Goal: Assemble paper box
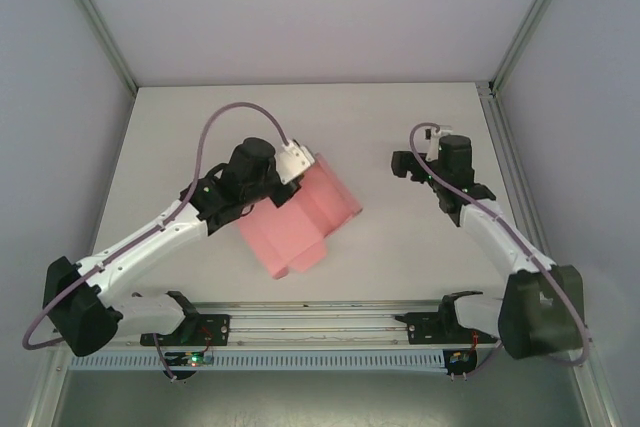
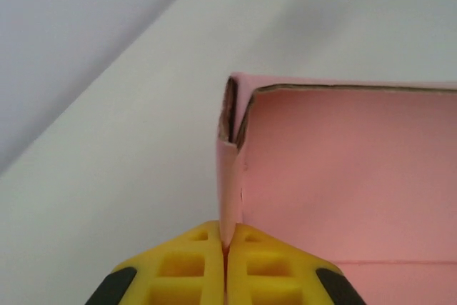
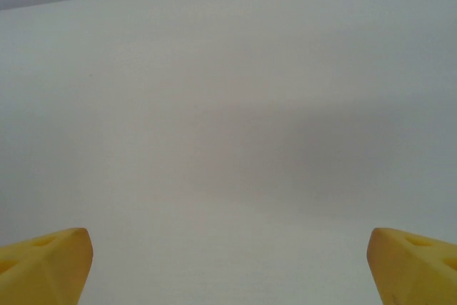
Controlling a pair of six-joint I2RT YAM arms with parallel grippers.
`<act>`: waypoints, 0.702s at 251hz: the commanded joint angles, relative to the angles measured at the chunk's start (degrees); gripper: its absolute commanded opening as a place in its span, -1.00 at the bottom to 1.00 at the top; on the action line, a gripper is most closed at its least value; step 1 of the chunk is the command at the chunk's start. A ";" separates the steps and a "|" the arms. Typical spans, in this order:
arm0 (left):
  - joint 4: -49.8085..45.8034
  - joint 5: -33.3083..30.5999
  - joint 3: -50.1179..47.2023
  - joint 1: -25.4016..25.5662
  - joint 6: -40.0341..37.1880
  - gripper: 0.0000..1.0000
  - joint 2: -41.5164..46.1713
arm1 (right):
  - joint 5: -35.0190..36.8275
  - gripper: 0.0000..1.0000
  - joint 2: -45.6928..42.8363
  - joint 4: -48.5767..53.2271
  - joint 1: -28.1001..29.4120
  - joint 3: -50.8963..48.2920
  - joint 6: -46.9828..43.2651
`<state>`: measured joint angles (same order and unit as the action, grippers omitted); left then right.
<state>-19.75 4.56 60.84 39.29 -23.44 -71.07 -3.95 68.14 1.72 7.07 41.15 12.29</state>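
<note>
Paper box: one, pink.

A white table sits between pale grey walls under soft, even light. 2 aluminium posts rise at its far left and far right corners, and a slotted metal rail runs along the near edge.
</note>
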 commanded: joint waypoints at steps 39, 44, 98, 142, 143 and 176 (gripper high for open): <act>-29.91 5.30 18.70 0.63 -31.24 -1.00 -20.09 | 2.31 0.96 -14.83 2.77 0.22 -5.69 1.53; -31.61 4.65 21.04 0.84 -31.47 -1.00 -22.43 | 2.31 0.97 -15.75 3.14 0.18 -6.01 1.75; -29.14 -4.93 28.48 6.21 -39.37 -1.00 -37.32 | 5.53 0.96 -23.91 7.36 0.19 -8.18 1.52; -23.49 -14.51 29.68 9.86 -39.76 -0.90 -45.32 | 7.20 0.96 -26.88 8.34 0.09 -10.02 1.61; -23.49 -14.72 29.77 9.90 -39.58 -0.87 -45.40 | 7.29 0.96 -26.85 8.41 0.11 -10.07 1.64; -24.19 -16.75 32.14 10.45 -36.80 -0.05 -44.59 | 5.52 0.96 -25.39 9.44 0.03 -9.45 0.98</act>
<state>-44.53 -6.42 89.80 49.82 -60.84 -117.73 1.30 41.89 9.34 7.25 31.70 13.39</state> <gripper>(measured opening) 0.344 0.982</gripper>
